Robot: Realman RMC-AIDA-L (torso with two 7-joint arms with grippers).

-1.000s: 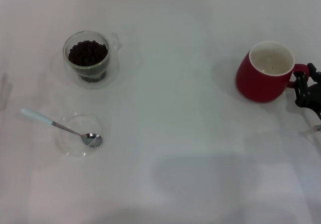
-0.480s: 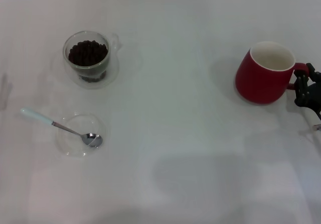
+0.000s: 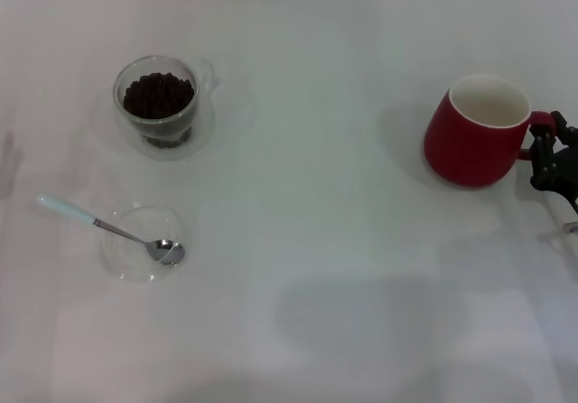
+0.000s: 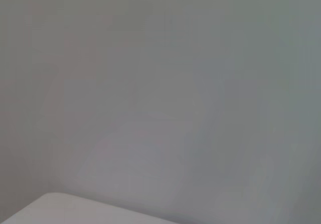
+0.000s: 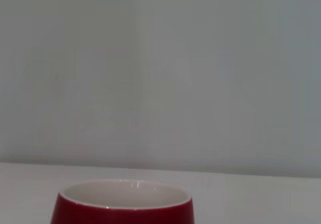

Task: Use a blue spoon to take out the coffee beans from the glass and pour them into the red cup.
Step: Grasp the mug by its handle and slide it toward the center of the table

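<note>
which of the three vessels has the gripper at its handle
The red cup: the right gripper is at its loop handle. The glass of beans and the clear dish stand far off.

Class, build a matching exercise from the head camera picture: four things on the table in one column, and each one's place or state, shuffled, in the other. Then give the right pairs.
Things:
1. glass
2. blue spoon
3. red cup
4. right gripper

Places or states:
A. at the cup's handle, at the right edge
B. holds the coffee beans
C. bowl resting in the shallow clear dish
D. whitish inside, no beans visible

Pairs: 1-B, 2-C, 3-D, 4-A
</note>
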